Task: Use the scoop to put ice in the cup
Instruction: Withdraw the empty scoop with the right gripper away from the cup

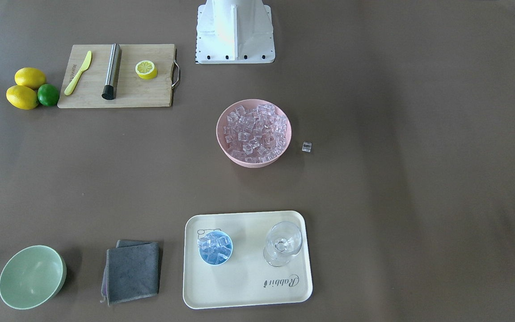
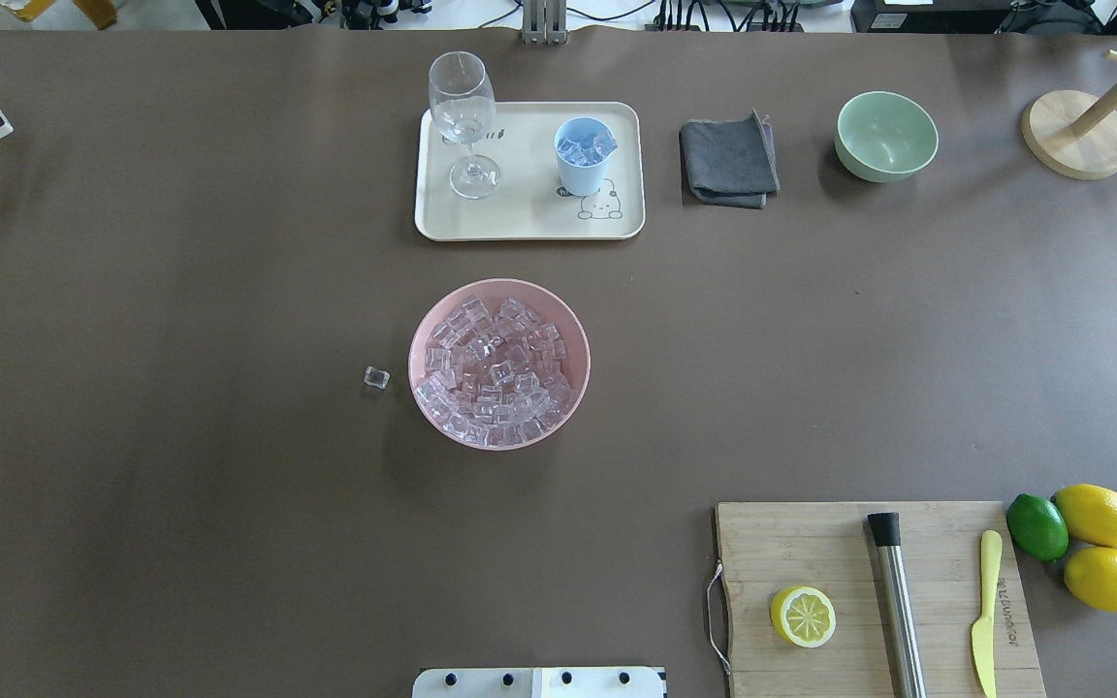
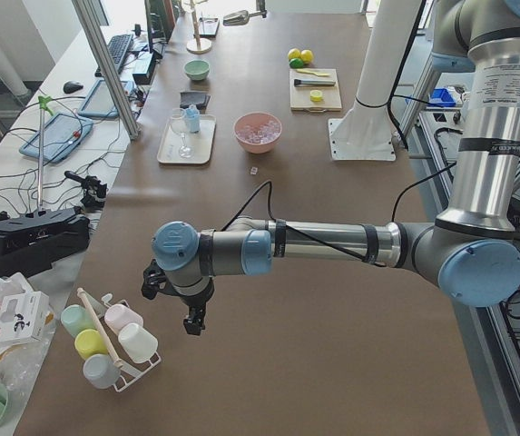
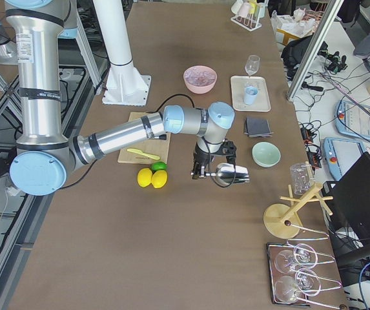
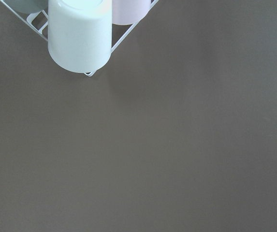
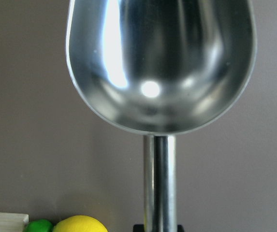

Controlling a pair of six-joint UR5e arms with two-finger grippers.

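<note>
Right wrist-mounted view is showing the scoop (image 6: 160, 63) filling most of the picture: a polished steel trough with its bare hollow side facing the camera, and a straight round handle running down to the lower edge. The right gripper (image 4: 203, 169) is clamping that handle and holding the scoop off the table, just beyond the lemons (image 4: 144, 178) and lime (image 4: 159, 166), well apart from the cup (image 1: 215, 248).

The cup is standing upright on the cream tray (image 1: 248, 286), beside the stemmed glass (image 1: 283, 243), and is holding several cubes. The bulk of the ice (image 1: 254, 133) is lying in the pink bowl (image 1: 248, 162) at the table's middle. One stray cube (image 1: 306, 146) is lying on the table just beside that bowl.

The table (image 1: 373, 201) is wearing a plain brown covering. A cutting board (image 1: 150, 96) is carrying a steel cylinder (image 1: 112, 69), a yellow knife (image 1: 78, 71) and a lemon half (image 1: 146, 69). A folded grey cloth (image 1: 133, 270) and a pale green bowl (image 1: 31, 277) are sitting in line with the tray. Desks with cables and monitors are flanking the table.

The right arm is reaching out low and nearly level, with its wrist turned down. The left arm is stretching level toward the table's end on its own side. The left gripper (image 3: 190, 320) is hanging above the table beside a mug rack (image 3: 114, 350); its fingers are spread wide open.
</note>
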